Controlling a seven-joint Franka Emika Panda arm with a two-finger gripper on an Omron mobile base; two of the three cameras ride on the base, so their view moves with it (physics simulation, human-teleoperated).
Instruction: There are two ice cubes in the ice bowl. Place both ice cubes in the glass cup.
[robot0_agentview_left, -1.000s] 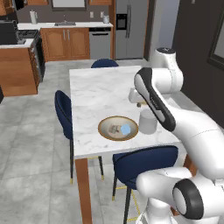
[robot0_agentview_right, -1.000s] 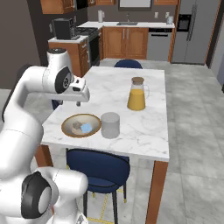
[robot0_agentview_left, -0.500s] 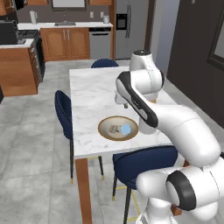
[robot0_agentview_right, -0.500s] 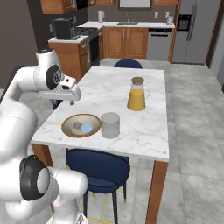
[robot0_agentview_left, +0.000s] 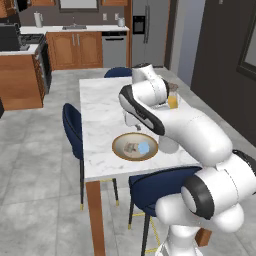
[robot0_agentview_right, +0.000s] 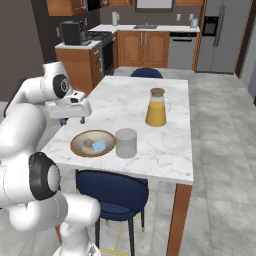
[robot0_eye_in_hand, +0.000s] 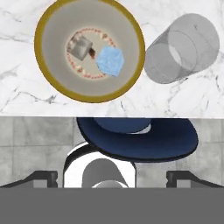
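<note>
Two ice cubes sit where we expect them, inside the ice bowl (robot0_eye_in_hand: 89, 50), on the marble surface (robot0_agentview_right: 170, 145) that dominates our views. Largest after that surface is the navy chair (robot0_eye_in_hand: 140, 138) tucked under its near edge, just below the bowl in the hand view. On the far side of the surface stands an orange-filled pitcher (robot0_agentview_right: 156, 107), well apart from the bowl. The ice bowl (robot0_agentview_right: 92, 143) lies near the front edge, its tan-gold rim unbroken, and the glass cup (robot0_agentview_right: 126, 143) stands upright just beside it, to its right as we see it from the right base view. Inside the bowl, the pale blue cube (robot0_eye_in_hand: 110, 61) and the greyish-white cube (robot0_eye_in_hand: 80, 47) lie close together near the centre. Our tool (robot0_eye_in_hand: 112, 178) hangs above the bowl's near side with its fingertips (robot0_eye_in_hand: 41, 178) spread wide and nothing between them.
</note>
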